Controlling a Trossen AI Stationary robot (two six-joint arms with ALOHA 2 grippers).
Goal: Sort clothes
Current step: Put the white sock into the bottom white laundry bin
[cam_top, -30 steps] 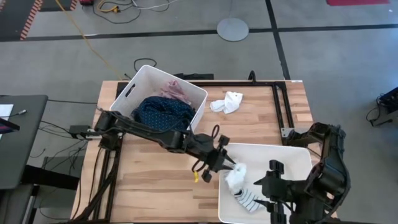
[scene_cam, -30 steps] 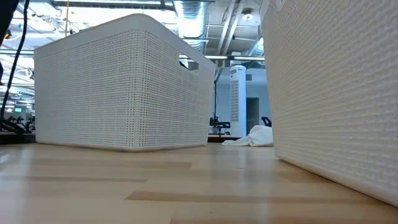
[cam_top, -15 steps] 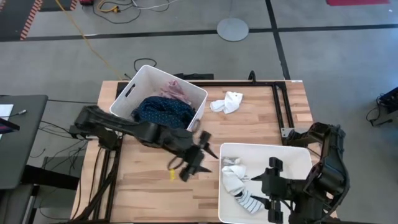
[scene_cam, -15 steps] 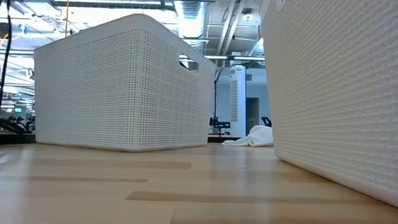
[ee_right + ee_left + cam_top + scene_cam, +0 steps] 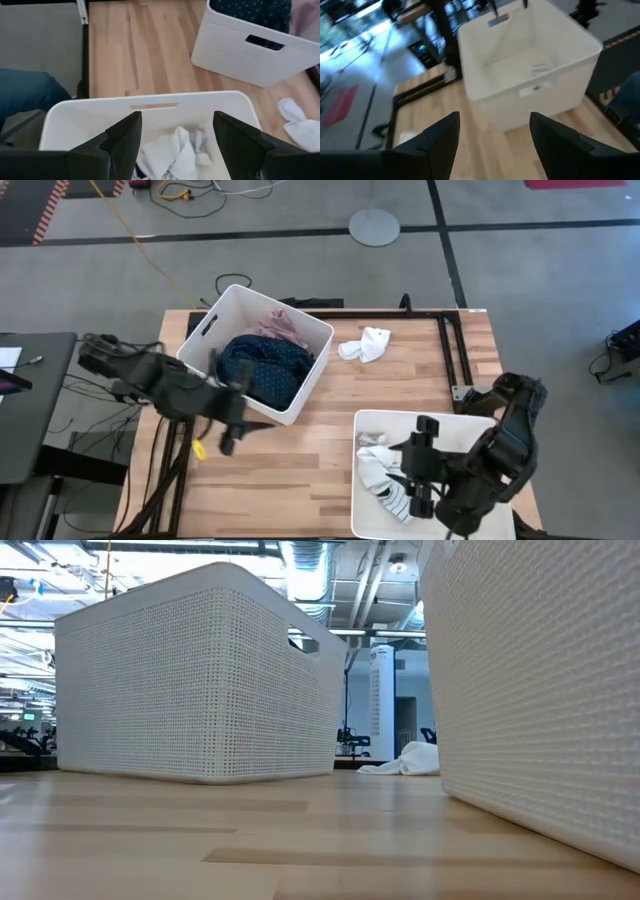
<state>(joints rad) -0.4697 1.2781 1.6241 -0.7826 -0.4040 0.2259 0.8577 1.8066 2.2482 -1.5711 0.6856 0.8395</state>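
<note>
Two dark jointed arms

Left arm [image 5: 160, 385] and right arm [image 5: 500, 450] are matte black, bulky-jointed; a small yellow tag hangs by the left claw [image 5: 228, 442].

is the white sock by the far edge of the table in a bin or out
Out. The white sock lies crumpled on the bare table, between the two bins and touching neither.

Your overhead camera looked straight down on the whole tabletop [image 5: 300, 470] and both arms. Your low camera sat at tabletop height, close to two white bins [image 5: 200, 680], facing the room behind. Each wrist camera looked forward past its own fingers: the left [image 5: 440, 145] toward one white bin, the right [image 5: 122, 142] into the sock bin [image 5: 150, 107], which the overhead view also caught.
</note>
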